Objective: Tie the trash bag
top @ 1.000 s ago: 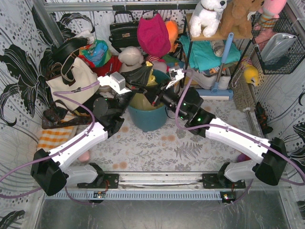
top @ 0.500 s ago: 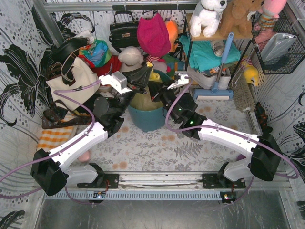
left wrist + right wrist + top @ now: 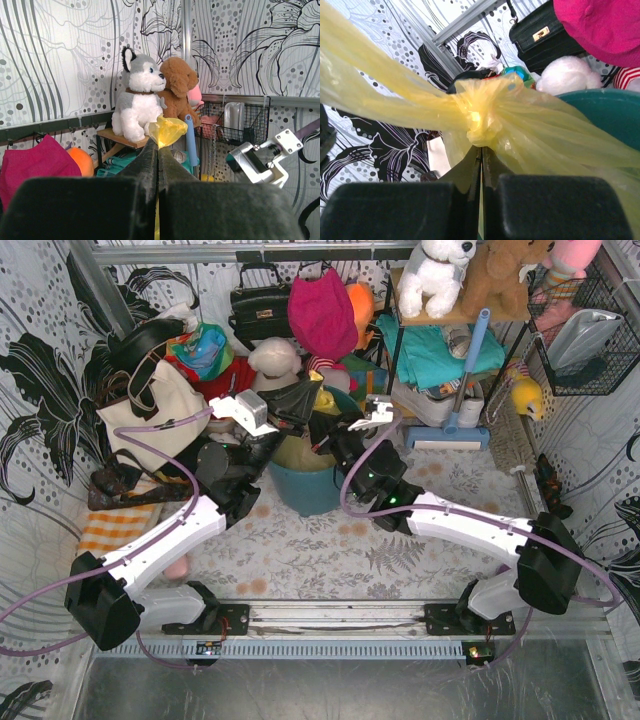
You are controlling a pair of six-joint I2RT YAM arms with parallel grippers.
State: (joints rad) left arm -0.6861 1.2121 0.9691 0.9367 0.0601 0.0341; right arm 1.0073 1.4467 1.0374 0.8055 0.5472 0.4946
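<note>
Sitting in the teal bin (image 3: 312,490) on the table (image 3: 330,555), the trash bag (image 3: 540,132) rises past the bin's rim as thin yellow plastic. It is gathered just above the bin into a bunched knot (image 3: 477,117). From that knot a twisted band of the same plastic stretches away, up and to one side of the bin.

The right gripper (image 3: 481,149) is pressed together directly under the knot, its two dark fingers pinching the bag's plastic between them. The left gripper (image 3: 158,146) is also pressed together, clamped on a strip of the bag; a small yellow tuft pokes out past its tips, and a thin yellow edge runs down the seam between the fingers. Both arms reach in over the bin from either side, the left from the bin's left and the right from its right. From above, the fingertips are lost among the dark shapes over the bin, so the two seem close together there, though I cannot say whether they touch.

Beyond the bin and to its right, a grey-and-white stuffed husky (image 3: 137,107) and a brown stuffed dog (image 3: 178,85) sit on a shelf. Straight behind the bin hang a black handbag (image 3: 260,305) and a pink hat (image 3: 322,312).
</note>
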